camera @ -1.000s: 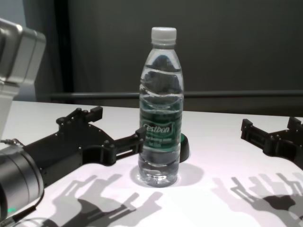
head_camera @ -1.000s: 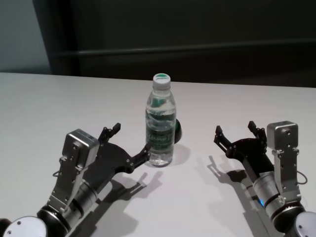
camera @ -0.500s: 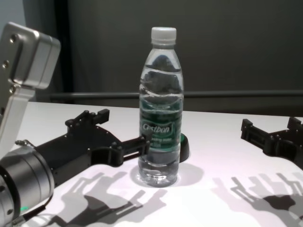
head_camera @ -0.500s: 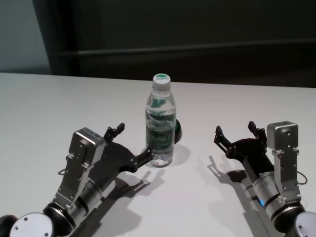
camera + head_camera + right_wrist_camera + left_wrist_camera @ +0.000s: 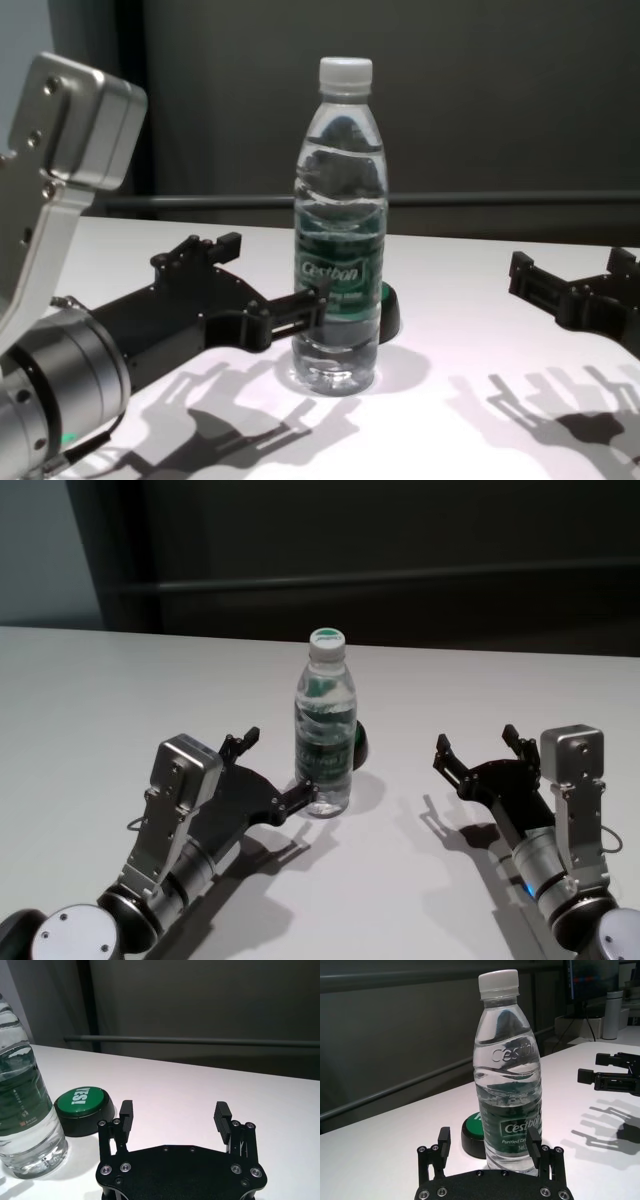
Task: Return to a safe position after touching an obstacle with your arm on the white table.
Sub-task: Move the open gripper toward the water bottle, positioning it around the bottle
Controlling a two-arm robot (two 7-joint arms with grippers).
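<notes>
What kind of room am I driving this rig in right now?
Probably a lab or office test area. A plain white table holds only a water bottle and a green push button, and the left wrist view shows a monitor on a desk behind.

Both pincers low, fingers spread — left pincer (image 5: 277, 771) angled inward, right pincer (image 5: 479, 748) off to the side.

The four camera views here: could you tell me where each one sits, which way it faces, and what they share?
Head view: high, looking down at the white table; both arms show, left gripper open, one finger at the bottle.
Chest view: low, facing forward; left forearm, right gripper open.
Left wrist view: behind its own fingers, facing the bottle.
Right wrist view: behind its own fingers, facing empty table, the green button off to the left.
All four share the bottle.
</notes>
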